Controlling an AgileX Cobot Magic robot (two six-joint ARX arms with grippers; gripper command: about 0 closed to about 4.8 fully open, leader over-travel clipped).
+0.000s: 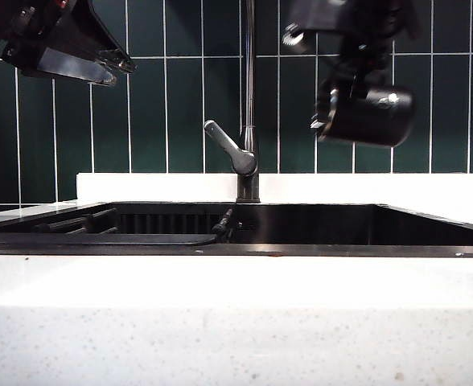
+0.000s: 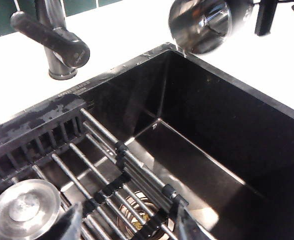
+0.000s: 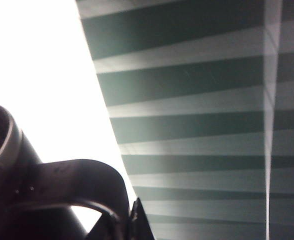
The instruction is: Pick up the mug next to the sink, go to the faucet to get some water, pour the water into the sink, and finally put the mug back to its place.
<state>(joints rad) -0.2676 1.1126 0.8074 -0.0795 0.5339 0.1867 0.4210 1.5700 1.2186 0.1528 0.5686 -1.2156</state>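
Observation:
The black mug point(image 1: 371, 117) hangs tipped on its side above the right half of the sink point(image 1: 341, 227), right of the faucet point(image 1: 249, 96). My right gripper point(image 1: 334, 103) is shut on its thin handle point(image 3: 77, 172); the fingertips point(image 3: 124, 226) pinch the handle's end. The mug's silver mouth point(image 2: 199, 22) faces left over the basin's far corner point(image 2: 162, 55). Drops of water are in view. My left gripper point(image 1: 112, 68) hovers high at the left, open and holding nothing, its fingers point(image 2: 72, 225) spread above the slatted rack point(image 2: 117, 170).
The faucet's lever point(image 1: 230, 151) slants out to the left of the pipe. A round metal plug point(image 2: 24, 210) lies on the rack, and the drain point(image 2: 137, 212) shows beneath the bars. White speckled counter point(image 1: 236, 322) runs along the front, a dark tiled wall point(image 1: 148, 112) behind.

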